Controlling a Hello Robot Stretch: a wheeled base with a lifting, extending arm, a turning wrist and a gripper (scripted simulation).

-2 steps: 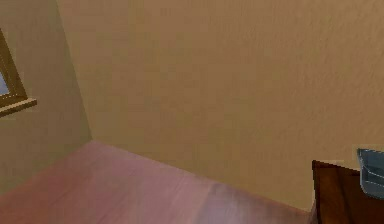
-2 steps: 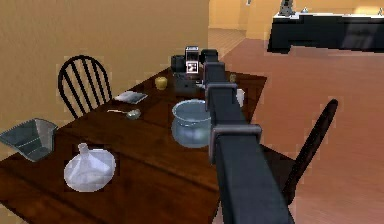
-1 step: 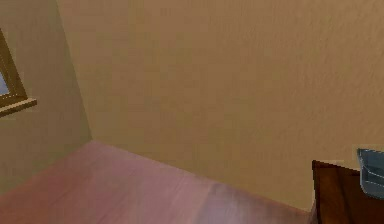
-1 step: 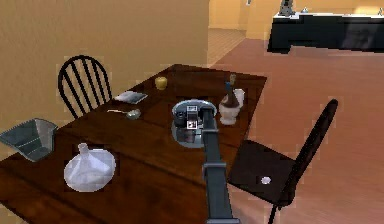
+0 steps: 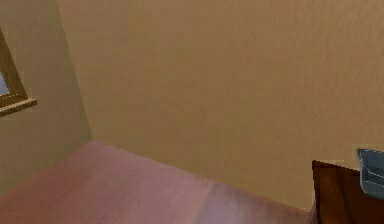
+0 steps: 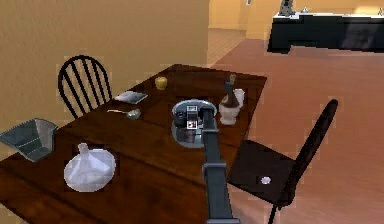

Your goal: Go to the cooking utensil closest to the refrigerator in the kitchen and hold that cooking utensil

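Saw the dark two-finger gripper (image 6: 190, 124) at a round grey metal pan (image 6: 181, 105) on the dark wooden table (image 6: 150, 150), probably the wanted utensil. Couldn't tell whether anything was held. Risked toppling the white cup-shaped pot (image 6: 232, 108) just beside the gripper through any sideways drift.

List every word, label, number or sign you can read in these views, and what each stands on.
No text can be read.
White squares at the far end of the arm: black marks, no letters or digits.
Flat item on the table: too small to tell any print.
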